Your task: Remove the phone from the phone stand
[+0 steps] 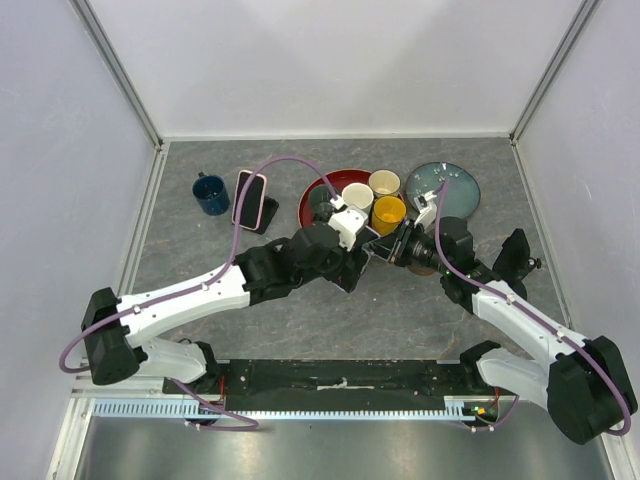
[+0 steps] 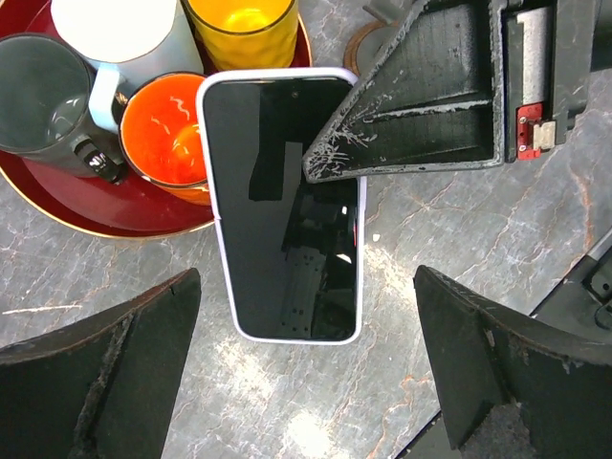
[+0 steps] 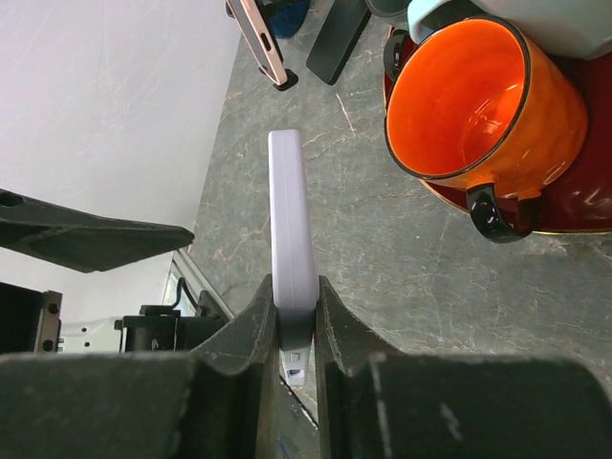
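My right gripper (image 3: pixel 295 287) is shut on the edge of a phone in a white case (image 3: pixel 291 220) and holds it above the table, near the red tray. In the left wrist view the phone's dark screen (image 2: pixel 287 206) faces the camera, with a right finger (image 2: pixel 430 105) on its side. My left gripper (image 2: pixel 308 279) is open, its fingers spread wide on either side just short of the phone, not touching it. From above, both grippers meet at mid-table, left (image 1: pixel 352 262) and right (image 1: pixel 392 246). A black phone stand (image 1: pixel 269 214) sits at the back left, beside a pink-cased phone (image 1: pixel 249 198).
A red tray (image 1: pixel 312 205) holds several cups, including an orange mug (image 3: pixel 483 96), a yellow cup (image 1: pixel 388 212) and a white cup (image 1: pixel 357 197). A blue-grey plate (image 1: pixel 445 185) lies right of it, and a dark blue mug (image 1: pixel 210 193) at the far left.
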`<state>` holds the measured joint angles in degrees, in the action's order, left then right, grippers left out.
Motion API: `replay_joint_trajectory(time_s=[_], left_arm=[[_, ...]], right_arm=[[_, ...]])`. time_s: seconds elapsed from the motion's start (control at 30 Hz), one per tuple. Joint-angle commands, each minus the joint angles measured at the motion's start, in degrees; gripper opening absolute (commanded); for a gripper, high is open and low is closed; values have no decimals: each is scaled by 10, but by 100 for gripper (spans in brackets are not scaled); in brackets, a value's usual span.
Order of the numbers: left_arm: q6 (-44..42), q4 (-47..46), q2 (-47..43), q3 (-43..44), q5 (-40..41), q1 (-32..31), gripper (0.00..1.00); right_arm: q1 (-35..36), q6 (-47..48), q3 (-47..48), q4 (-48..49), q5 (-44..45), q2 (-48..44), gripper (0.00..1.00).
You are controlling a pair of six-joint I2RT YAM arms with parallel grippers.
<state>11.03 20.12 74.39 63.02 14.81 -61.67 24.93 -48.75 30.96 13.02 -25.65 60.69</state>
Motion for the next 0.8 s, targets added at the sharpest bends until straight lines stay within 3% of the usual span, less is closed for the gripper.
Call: replay_joint_trajectory(time_s=[0.0,0.77], left_arm=[[-6,9,14,27,42,-12,100],[48,86,86,53,40,-13,100]], right_arm=[[6,-27,5,73,-8,-7,0],[14,-49,-7,105,-15,-14,0]])
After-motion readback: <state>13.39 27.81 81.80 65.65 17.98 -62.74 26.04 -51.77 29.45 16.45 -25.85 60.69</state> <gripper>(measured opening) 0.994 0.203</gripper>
